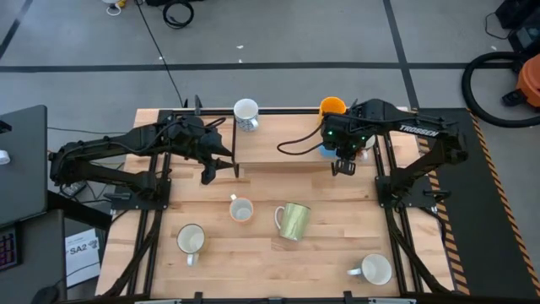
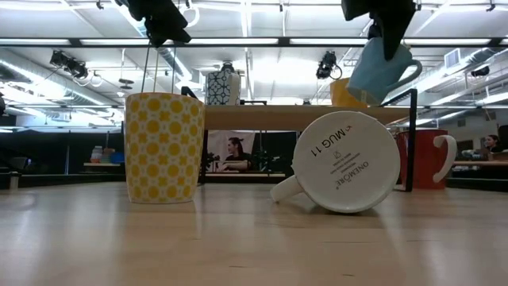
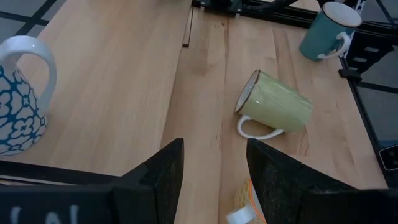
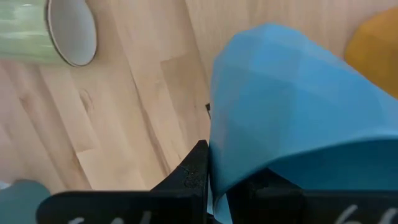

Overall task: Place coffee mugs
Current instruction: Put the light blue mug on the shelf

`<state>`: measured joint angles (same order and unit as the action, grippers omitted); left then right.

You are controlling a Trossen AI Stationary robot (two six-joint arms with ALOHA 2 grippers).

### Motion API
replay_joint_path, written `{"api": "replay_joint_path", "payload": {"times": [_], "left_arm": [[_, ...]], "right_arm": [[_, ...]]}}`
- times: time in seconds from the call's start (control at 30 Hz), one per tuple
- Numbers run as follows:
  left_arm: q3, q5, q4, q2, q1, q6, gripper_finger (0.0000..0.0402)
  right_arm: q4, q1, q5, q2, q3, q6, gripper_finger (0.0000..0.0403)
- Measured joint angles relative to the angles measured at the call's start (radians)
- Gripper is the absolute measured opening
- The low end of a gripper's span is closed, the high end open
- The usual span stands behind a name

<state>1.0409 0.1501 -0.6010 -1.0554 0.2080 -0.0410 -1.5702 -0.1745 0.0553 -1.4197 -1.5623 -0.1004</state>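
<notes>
Right gripper [image 2: 389, 36] grips light blue mug [image 2: 379, 70], tilted, airborne.

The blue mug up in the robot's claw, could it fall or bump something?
It might. The right gripper holds the light blue ceramic mug tilted in the air, so it could slip out. The orange-yellow mug stands close by on the raised wooden shelf, so lowering the blue one could knock it. The pale yellow-green mug already lies on its side below and could roll.

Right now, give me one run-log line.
right gripper: shut on light blue ceramic mug, lifted | left gripper: open, empty | pale green ceramic mug: on its side
</notes>
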Motion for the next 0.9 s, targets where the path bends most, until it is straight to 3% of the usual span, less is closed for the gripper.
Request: {"api": "replay_joint_path", "payload": {"times": [0.9], "left_arm": [[0.0, 0.0, 0.0, 0.0, 0.0, 0.0, 0.0181]], "right_arm": [[-0.001, 0.0, 0.039, -0.002, 0.0, 0.0, 0.0039]]}}
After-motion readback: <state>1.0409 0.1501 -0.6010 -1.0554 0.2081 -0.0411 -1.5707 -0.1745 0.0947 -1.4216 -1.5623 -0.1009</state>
